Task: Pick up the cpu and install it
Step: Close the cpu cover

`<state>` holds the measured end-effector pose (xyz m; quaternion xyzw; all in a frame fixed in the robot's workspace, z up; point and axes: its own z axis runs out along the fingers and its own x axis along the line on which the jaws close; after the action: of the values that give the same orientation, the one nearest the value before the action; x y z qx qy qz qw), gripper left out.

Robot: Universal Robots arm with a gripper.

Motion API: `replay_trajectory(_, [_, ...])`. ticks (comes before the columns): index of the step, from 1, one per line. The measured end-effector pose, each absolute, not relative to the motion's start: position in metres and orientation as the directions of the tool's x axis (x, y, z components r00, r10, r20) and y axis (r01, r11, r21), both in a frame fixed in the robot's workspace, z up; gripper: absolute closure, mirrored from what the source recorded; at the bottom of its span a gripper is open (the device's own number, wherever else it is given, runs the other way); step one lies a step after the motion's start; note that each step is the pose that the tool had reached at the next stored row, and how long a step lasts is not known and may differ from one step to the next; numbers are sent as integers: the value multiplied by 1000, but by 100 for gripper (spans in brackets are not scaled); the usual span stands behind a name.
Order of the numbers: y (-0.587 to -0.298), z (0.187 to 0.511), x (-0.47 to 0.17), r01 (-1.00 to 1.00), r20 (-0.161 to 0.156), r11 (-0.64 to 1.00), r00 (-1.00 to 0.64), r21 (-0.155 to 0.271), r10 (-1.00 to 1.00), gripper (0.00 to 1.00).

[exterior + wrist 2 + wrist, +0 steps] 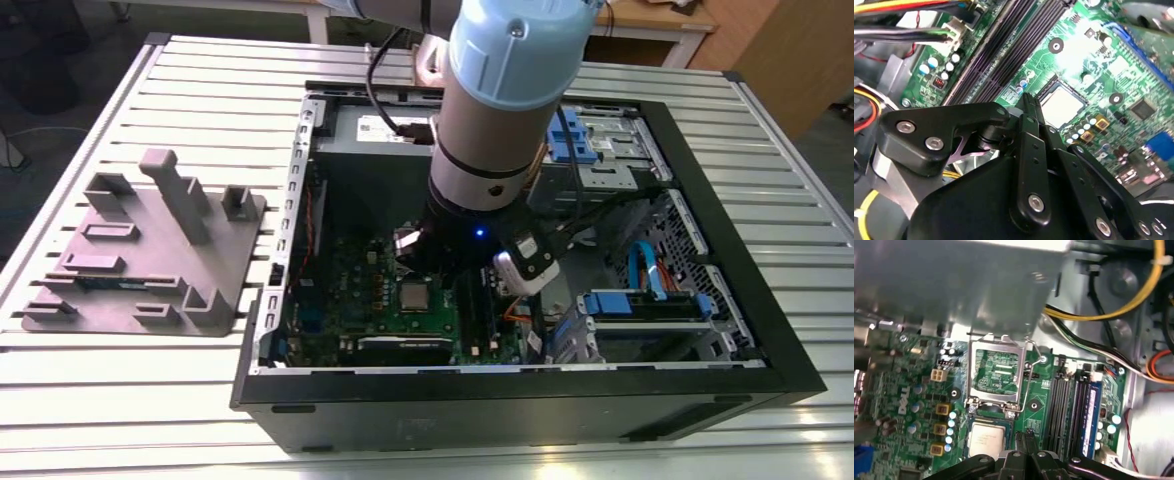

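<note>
The arm (494, 150) is hanging over the open computer case (534, 405). Its gripper (1026, 434) is showing both fingers (1029, 150) pressed together, tips meeting and clamping nothing. The cpu (988, 437) is lying flat in its socket on the green motherboard (1041, 405), silver top facing up (the socket's metal retention frame (999, 339) is standing raised beside it). In both wrist views the fingertips are hovering just beside the chip. In the exterior view, the cpu is lying at about seven o'clock from the arm's wrist. The grey plastic tray (147, 255) is sitting on the slatted table (134, 400) at nine o'clock from the case.
</note>
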<state>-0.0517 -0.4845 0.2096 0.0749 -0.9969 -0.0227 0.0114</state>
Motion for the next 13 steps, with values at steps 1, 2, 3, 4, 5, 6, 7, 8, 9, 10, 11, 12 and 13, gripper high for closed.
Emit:
replay_trajectory(1, [-485, 209, -52, -166, 19, 985, -986, 47, -167, 90])
replay_trajectory(2, [-485, 209, -52, -184, 19, 982, -983, 47, -185, 90])
replay_trajectory(3, [-485, 208, -52, -202, 19, 978, -979, 47, -203, 90])
replay_trajectory(4, [-485, 208, -52, -219, 19, 974, -975, 47, -221, 90])
replay_trajectory(5, [-485, 208, -52, -231, 19, 972, -973, 47, -232, 90])
replay_trajectory(6, [-485, 208, -52, -231, 19, 972, -972, 47, -232, 90])
replay_trajectory(7, [-485, 208, -52, -231, 19, 972, -972, 47, -232, 90])
replay_trajectory(8, [-484, 208, -52, -231, 19, 972, -972, 47, -233, 90])
replay_trajectory(9, [-484, 208, -52, -232, 19, 972, -972, 48, -233, 90])
replay_trajectory(10, [-483, 208, -52, -232, 19, 972, -972, 48, -233, 90])
replay_trajectory(11, [-482, 208, -51, -232, 19, 972, -972, 48, -233, 90])
replay_trajectory(12, [-482, 208, -51, -232, 19, 972, -972, 48, -233, 90])
replay_trajectory(13, [-481, 208, -51, -231, 19, 972, -972, 48, -233, 90])
